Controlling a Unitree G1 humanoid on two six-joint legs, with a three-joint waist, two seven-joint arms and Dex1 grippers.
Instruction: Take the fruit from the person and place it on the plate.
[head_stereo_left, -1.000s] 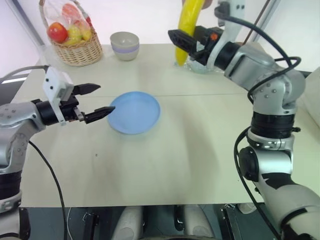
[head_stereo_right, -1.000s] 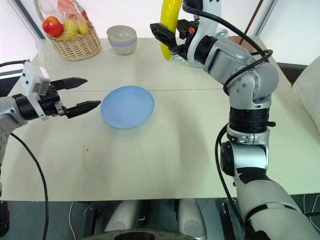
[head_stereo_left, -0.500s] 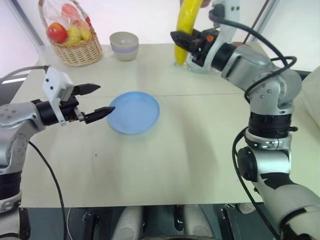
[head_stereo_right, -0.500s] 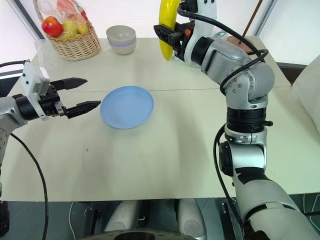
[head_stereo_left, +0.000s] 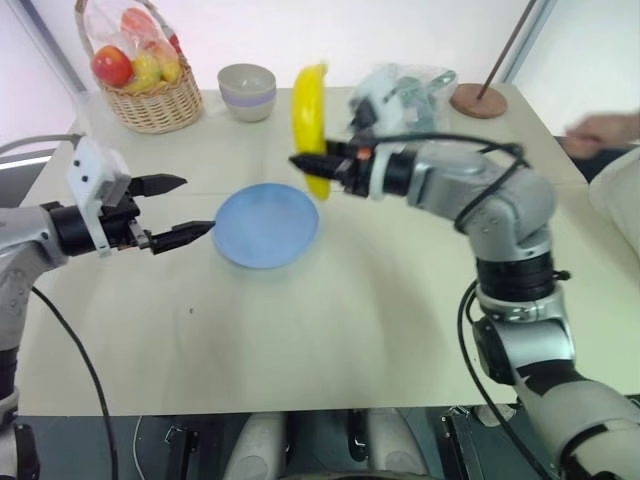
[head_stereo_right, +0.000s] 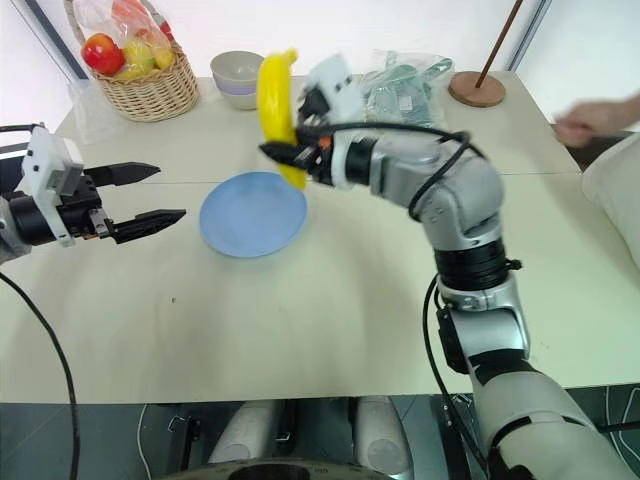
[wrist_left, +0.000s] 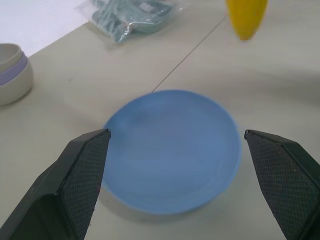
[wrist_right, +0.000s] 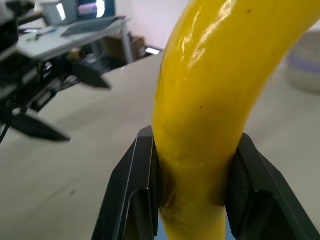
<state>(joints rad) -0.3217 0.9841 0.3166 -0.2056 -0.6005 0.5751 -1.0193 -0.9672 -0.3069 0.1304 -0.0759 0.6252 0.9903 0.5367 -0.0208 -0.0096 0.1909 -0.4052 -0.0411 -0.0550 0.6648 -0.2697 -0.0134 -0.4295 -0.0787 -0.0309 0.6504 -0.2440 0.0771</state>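
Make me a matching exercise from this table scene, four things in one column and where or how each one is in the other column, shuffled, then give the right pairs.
Things:
1. banana
2. plate
3. wicker basket
4. left gripper

Places or states:
A. open, beside the plate's left edge
B. flat on the table, nothing on it
C. clamped upright in the right gripper, above the plate's far edge
D. at the table's far left corner, holding fruit

Pairs: 1-C, 2-B, 3-D, 4-A
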